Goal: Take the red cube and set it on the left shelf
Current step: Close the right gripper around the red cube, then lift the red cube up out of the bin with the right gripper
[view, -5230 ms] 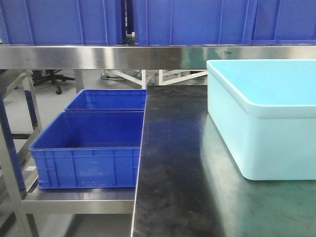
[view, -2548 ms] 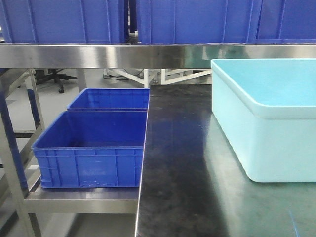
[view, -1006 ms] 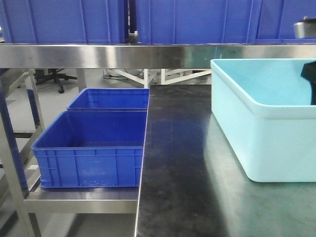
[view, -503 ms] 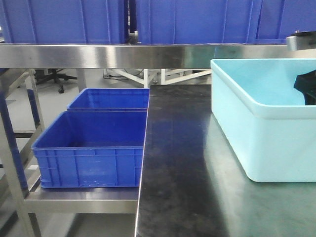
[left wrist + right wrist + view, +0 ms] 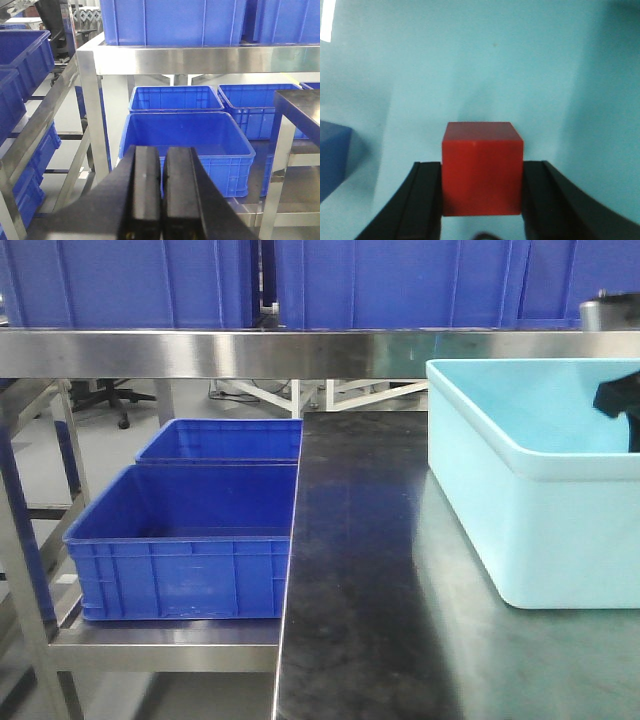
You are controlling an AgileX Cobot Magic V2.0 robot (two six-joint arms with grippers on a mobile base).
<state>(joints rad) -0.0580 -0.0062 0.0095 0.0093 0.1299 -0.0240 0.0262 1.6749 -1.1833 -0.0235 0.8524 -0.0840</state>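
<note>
In the right wrist view the red cube (image 5: 481, 150) sits between my right gripper's two black fingers (image 5: 427, 195). Both pads touch its sides, so the right gripper (image 5: 482, 175) is shut on the cube over the pale blue floor of the tub. In the front view only a dark part of the right arm (image 5: 618, 398) shows inside the light blue tub (image 5: 500, 470), and the cube is hidden there. My left gripper (image 5: 161, 155) is shut and empty, and faces the left steel shelf (image 5: 300, 212) with blue crates.
The tub stands on the dark steel table (image 5: 350, 570). Left of the table, two open blue crates (image 5: 180, 540) sit on the low shelf (image 5: 160, 635). A steel upper shelf (image 5: 250, 350) carries more blue crates. A blue block (image 5: 332, 160) lies in the tub.
The right arm has come into the front view at the right edge, inside the tub, and its dark part has risen slightly in the last half second.
</note>
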